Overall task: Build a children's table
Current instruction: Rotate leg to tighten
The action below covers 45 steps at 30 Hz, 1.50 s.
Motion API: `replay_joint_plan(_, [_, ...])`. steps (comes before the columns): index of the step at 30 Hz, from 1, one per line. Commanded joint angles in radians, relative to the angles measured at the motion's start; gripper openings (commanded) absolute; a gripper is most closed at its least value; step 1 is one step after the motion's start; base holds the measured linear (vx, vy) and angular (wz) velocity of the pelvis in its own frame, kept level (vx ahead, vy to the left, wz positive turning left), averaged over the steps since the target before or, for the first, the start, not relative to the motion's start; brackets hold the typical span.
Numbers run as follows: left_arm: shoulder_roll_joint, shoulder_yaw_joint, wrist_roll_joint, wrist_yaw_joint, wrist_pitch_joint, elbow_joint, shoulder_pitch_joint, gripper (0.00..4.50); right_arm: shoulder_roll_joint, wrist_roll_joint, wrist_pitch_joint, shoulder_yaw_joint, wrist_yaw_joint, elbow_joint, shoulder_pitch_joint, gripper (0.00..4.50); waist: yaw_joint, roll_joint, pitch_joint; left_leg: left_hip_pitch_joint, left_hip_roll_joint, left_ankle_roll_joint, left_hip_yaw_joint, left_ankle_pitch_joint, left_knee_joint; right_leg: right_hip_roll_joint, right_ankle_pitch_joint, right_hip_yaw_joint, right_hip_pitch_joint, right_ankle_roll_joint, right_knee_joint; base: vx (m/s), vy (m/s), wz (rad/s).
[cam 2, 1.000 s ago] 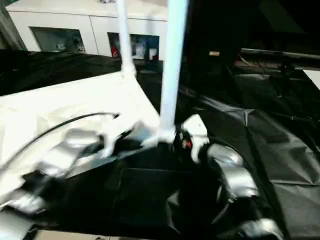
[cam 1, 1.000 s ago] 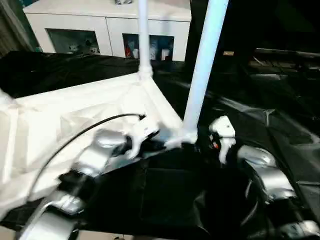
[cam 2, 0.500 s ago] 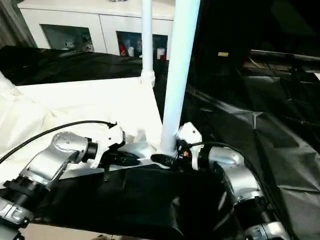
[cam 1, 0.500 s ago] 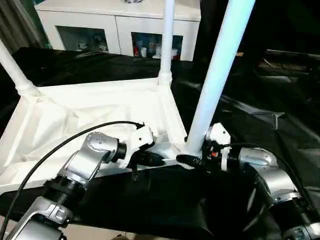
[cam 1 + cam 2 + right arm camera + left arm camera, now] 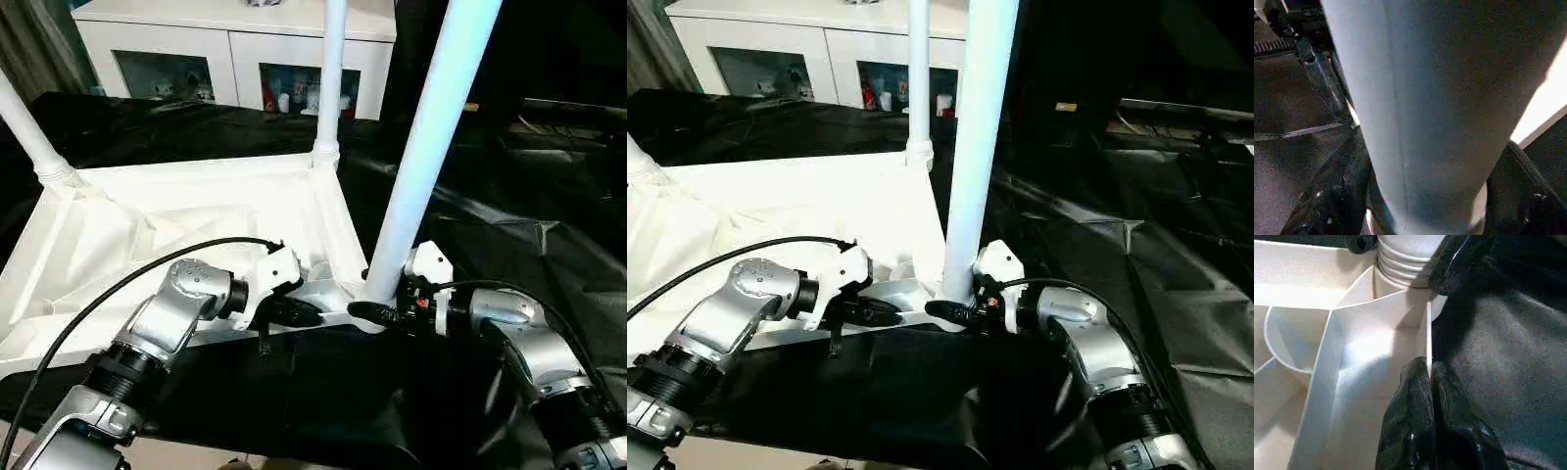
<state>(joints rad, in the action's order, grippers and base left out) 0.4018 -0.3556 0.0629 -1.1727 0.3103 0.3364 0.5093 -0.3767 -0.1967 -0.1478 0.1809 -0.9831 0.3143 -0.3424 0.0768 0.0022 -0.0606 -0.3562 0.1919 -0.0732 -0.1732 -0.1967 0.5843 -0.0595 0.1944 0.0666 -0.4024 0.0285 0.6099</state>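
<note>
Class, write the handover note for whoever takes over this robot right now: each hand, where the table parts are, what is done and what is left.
Left hand: shut on the near rim of the tabletop, steadying it.
Right hand: fingers on either side of the base of the near leg; a firm grip cannot be confirmed.
The tabletop lies underside up on the black sheet.
Done: three legs stand in corner sockets: the near leg, the far leg and the left leg.
Left: the fourth corner is out of frame, so check it; confirm the near leg is seated; then turn the table upright.
</note>
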Motion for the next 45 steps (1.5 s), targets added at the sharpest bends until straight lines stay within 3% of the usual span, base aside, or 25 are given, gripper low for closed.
replay_joint_plan(1, [-0.025,0.006,-0.010,0.045,0.012,0.014,0.016,0.00,0.025,0.021,-0.020,0.002,0.052,0.025,0.013,2.66,-0.002,-0.002,0.056,0.000,0.038,0.059,0.008,-0.129,-0.064,-0.080,0.148,-0.053,0.058,0.223,-0.074,0.000,0.000,0.00])
replay_joint_plan(3, [-0.058,0.014,-0.030,0.115,0.027,0.057,0.034,0.00,0.077,0.030,-0.039,-0.026,0.161,0.074,0.004,2.66,-0.005,-0.004,0.055,0.003,0.037,0.046,0.008,-0.154,-0.065,-0.081,0.209,-0.054,0.055,0.207,-0.081,0.000,0.000,0.00])
replay_joint_plan(5, [-0.109,0.034,-0.061,0.238,0.042,0.128,0.069,0.00,0.145,0.056,-0.048,-0.052,0.317,0.124,-0.008,2.66,-0.009,-0.005,0.050,0.009,0.035,0.018,0.011,-0.213,-0.071,-0.083,0.340,-0.052,0.054,0.172,-0.094,0.000,0.000,0.00])
replay_joint_plan(7, [-0.121,0.039,-0.066,0.267,0.047,0.145,0.078,0.00,0.160,0.067,-0.047,-0.055,0.353,0.134,-0.011,2.66,-0.011,-0.003,0.050,0.012,0.036,0.002,0.014,-0.227,-0.073,-0.084,0.372,-0.052,0.050,0.155,-0.097,0.000,0.000,0.00])
replay_joint_plan(10, [-0.186,0.079,-0.082,0.428,0.084,0.234,0.129,0.00,0.249,0.097,-0.060,-0.084,0.555,0.187,-0.041,2.65,-0.018,0.000,0.050,0.013,0.034,-0.009,0.015,-0.249,-0.074,-0.084,0.393,-0.054,0.047,0.149,-0.101,0.000,0.000,0.00])
replay_joint_plan(13, [-0.247,0.116,-0.094,0.588,0.065,0.328,0.184,0.00,0.330,0.140,-0.053,-0.111,0.773,0.278,-0.100,2.65,-0.017,0.003,0.056,0.013,0.033,-0.012,0.015,-0.215,-0.072,-0.083,0.333,-0.056,0.047,0.156,-0.096,0.000,0.000,0.00])
replay_joint_plan(16, [-0.263,0.118,-0.099,0.609,0.046,0.357,0.201,0.00,0.364,0.143,-0.025,-0.135,0.849,0.314,-0.126,2.65,-0.016,0.003,0.060,0.008,0.031,-0.008,0.014,-0.200,-0.071,-0.085,0.279,-0.056,0.053,0.163,-0.090,0.000,0.000,0.00])
replay_joint_plan(21, [-0.256,0.086,-0.114,0.543,0.030,0.329,0.194,0.00,0.394,0.117,0.063,-0.123,0.746,0.298,-0.120,2.65,-0.014,0.002,0.066,0.003,0.033,0.026,0.011,-0.133,-0.066,-0.083,0.129,-0.056,0.061,0.191,-0.075,0.000,0.000,0.00])
replay_joint_plan(22, [-0.256,0.086,-0.114,0.541,0.029,0.327,0.193,0.00,0.394,0.117,0.065,-0.123,0.743,0.295,-0.118,3.21,-0.012,0.001,0.065,0.002,0.033,0.034,0.010,-0.131,-0.066,-0.085,0.123,-0.057,0.062,0.196,-0.075,0.000,0.000,0.00])
replay_joint_plan(23, [-0.250,0.082,-0.111,0.519,0.026,0.320,0.187,0.00,0.390,0.110,0.093,-0.118,0.696,0.261,-0.103,3.35,-0.012,-0.003,0.065,0.000,0.032,0.042,0.009,-0.122,-0.065,-0.084,0.111,-0.057,0.064,0.198,-0.074,0.000,0.000,0.00])
replay_joint_plan(25, [-0.247,0.081,-0.110,0.514,0.027,0.317,0.185,0.00,0.387,0.108,0.097,-0.117,0.686,0.251,-0.099,3.37,-0.013,0.001,0.063,-0.003,0.032,0.051,0.011,-0.126,-0.066,-0.083,0.116,-0.055,0.065,0.197,-0.074,0.000,0.000,0.00])
replay_joint_plan(28, [-0.221,0.064,-0.099,0.459,0.000,0.292,0.163,0.00,0.346,0.066,0.062,-0.114,0.608,0.191,-0.085,3.76,-0.028,-0.001,0.060,-0.006,0.032,0.053,0.014,-0.149,-0.069,-0.084,0.179,-0.053,0.067,0.186,-0.080,0.000,0.000,0.00])
replay_joint_plan(31, [-0.182,0.038,-0.080,0.348,-0.087,0.255,0.125,0.00,0.238,0.054,0.044,-0.068,0.440,0.125,-0.055,3.76,-0.031,-0.001,0.062,-0.006,0.034,0.063,0.013,-0.142,-0.064,-0.083,0.174,-0.055,0.067,0.188,-0.082,0.000,0.000,0.00])
replay_joint_plan(37, [-0.113,0.003,-0.030,0.157,-0.109,0.144,0.060,0.00,0.109,0.034,0.059,-0.049,0.207,0.048,-0.007,3.76,-0.028,0.003,0.060,-0.008,0.038,0.093,0.010,-0.118,-0.062,-0.083,0.101,-0.055,0.065,0.223,-0.073,0.000,0.000,0.00])
replay_joint_plan(42, [-0.050,-0.025,-0.003,0.044,-0.094,0.070,0.029,0.00,0.050,0.014,0.058,-0.044,0.116,0.022,-0.001,3.76,-0.024,0.006,0.059,-0.001,0.041,0.091,0.009,-0.122,-0.063,-0.079,0.092,-0.055,0.058,0.247,-0.069,0.000,0.000,0.00])
replay_joint_plan(45, [-0.028,-0.023,0.006,0.000,-0.092,0.047,0.018,0.00,0.024,0.000,0.056,-0.027,0.065,0.006,0.003,3.76,-0.009,0.007,0.057,0.007,0.045,0.078,0.007,-0.151,-0.065,-0.081,0.120,-0.057,0.053,0.247,-0.072,0.000,0.000,0.00])
